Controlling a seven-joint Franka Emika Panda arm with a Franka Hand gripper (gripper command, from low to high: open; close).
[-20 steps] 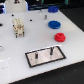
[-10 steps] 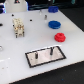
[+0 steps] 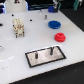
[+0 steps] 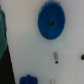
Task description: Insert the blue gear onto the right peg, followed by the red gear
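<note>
Both gears — blue gear (image 3: 53, 23), red gear (image 3: 60, 36) — lie flat; jaws' state unreadable.

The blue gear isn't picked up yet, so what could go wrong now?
1. The blue gear lies close to the red gear, so a sloppy grab might bump the red one.
2. The two pegs on the plate are thin and look alike, so the gear could miss, or land on the wrong peg.

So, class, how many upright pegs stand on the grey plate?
2. Both stand on the grey plate: one peg toward the exterior view's left, the right peg beside it. None seem hidden.
</note>
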